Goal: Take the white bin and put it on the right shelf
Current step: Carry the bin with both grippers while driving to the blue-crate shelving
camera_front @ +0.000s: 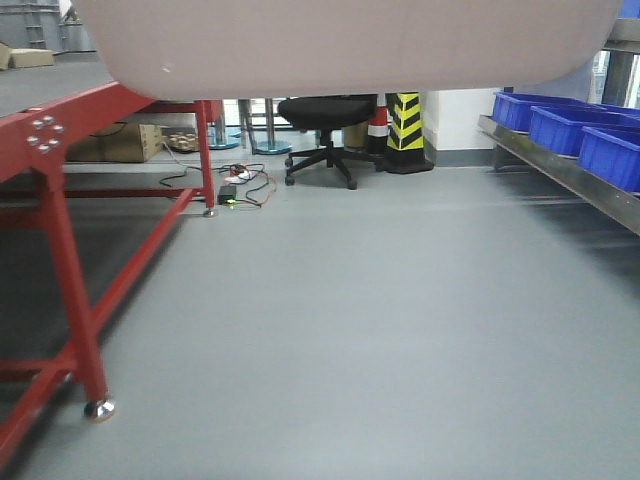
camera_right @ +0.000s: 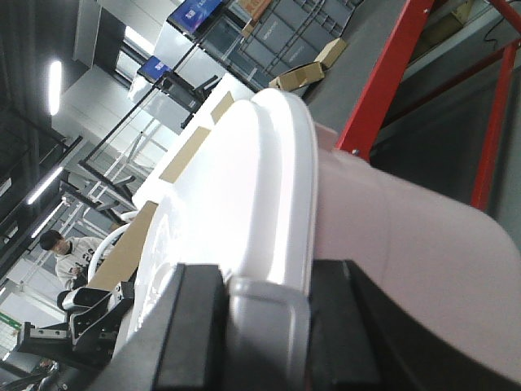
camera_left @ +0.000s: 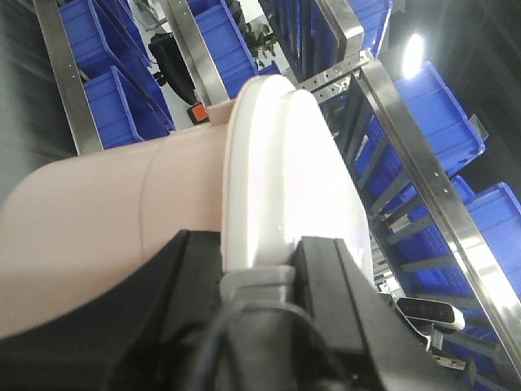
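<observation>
A grey floor (camera_front: 380,330) bears a red-framed table (camera_front: 60,250) at left, with a black office chair (camera_front: 325,125), loose cables (camera_front: 240,185) and a striped post (camera_front: 405,130) further back. At right, a steel shelf (camera_front: 560,170) carries blue crates (camera_front: 610,155).

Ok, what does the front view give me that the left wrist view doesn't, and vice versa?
Front only: the red table frame, black office chair, striped post and grey floor. Left wrist only: the left hand clamped on the white bin's rim, plus perforated steel uprights. Both: the white bin and blue crates.
</observation>
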